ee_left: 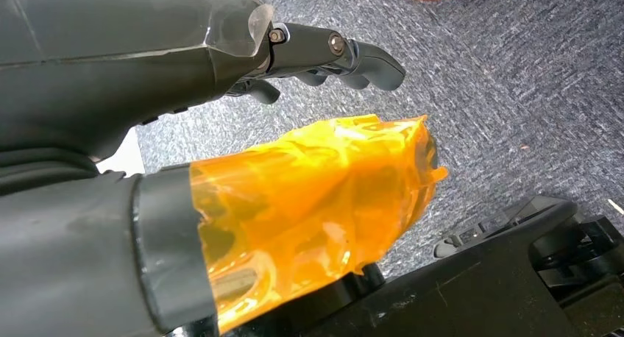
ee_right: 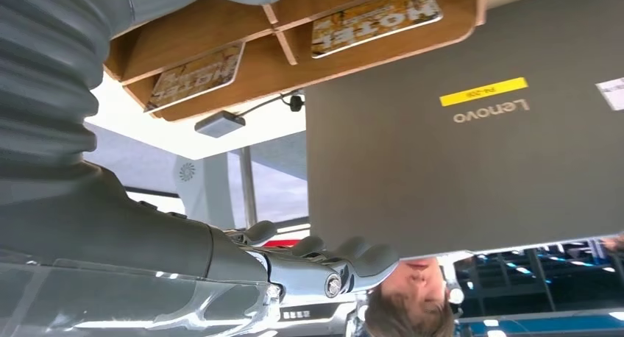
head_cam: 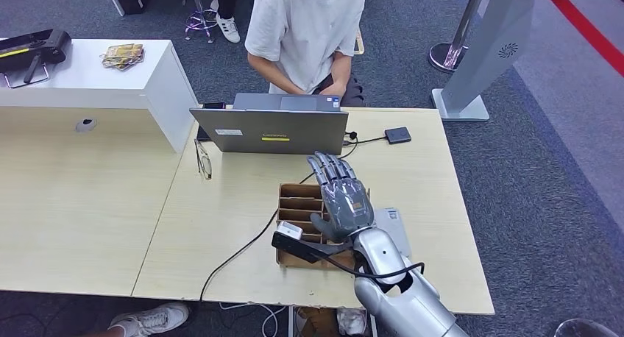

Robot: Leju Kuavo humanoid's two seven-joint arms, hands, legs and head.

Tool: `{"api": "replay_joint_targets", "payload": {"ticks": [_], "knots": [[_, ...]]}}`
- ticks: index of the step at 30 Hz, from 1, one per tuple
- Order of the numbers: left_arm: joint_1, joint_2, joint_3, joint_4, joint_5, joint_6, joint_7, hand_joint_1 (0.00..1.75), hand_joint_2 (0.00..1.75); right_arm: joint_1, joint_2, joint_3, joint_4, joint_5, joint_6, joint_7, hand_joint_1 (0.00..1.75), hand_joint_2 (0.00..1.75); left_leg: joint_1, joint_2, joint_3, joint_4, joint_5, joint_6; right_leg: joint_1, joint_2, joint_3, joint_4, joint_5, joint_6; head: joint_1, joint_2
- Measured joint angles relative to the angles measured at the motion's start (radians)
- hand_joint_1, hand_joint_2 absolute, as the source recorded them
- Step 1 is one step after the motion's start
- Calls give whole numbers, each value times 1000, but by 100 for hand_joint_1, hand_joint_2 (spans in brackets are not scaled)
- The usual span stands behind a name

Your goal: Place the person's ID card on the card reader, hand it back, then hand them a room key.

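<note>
My right hand (head_cam: pixel 340 197) hovered empty with fingers spread above the wooden box (head_cam: pixel 296 203) of key cards (ee_right: pixel 196 74). Reaching down, it could catch a divider and push the box.

Pale wooden table (head_cam: pixel 88 204) on grey carpet (head_cam: pixel 544 175)

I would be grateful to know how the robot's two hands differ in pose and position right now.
The right hand hovers over the wooden card box on the table, fingers extended towards the laptop; the left hand hangs over grey carpet. The left thumb wears orange film; the right thumb looks bare. Both hold nothing.
</note>
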Motion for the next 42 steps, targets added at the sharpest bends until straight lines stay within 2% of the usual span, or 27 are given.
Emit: {"api": "replay_joint_targets", "payload": {"ticks": [5, 9, 15, 42], "knots": [[0, 0, 0, 0, 0, 0, 0, 0, 0, 4, -1, -14, 14, 11, -5, 2, 16, 175, 0, 0, 0, 0, 0, 0, 0, 0, 0, 0, 0, 0, 0, 0], [0, 0, 0, 0, 0, 0, 0, 0, 0, 6, -2, -22, 28, 16, -10, 6, 30, 175, 0, 0, 0, 0, 0, 0, 0, 0, 0, 0, 0, 0, 0, 0], [0, 0, 0, 0, 0, 0, 0, 0, 0, 8, -3, -32, 44, 19, -12, 7, 28, 175, 0, 0, 0, 0, 0, 0, 0, 0, 0, 0, 0, 0, 0, 0], [0, 0, 0, 0, 0, 0, 0, 0, 0, 27, -6, -90, 54, 38, -20, 13, 48, 175, 0, 0, 0, 0, 0, 0, 0, 0, 0, 0, 0, 0, 0, 0]]}}
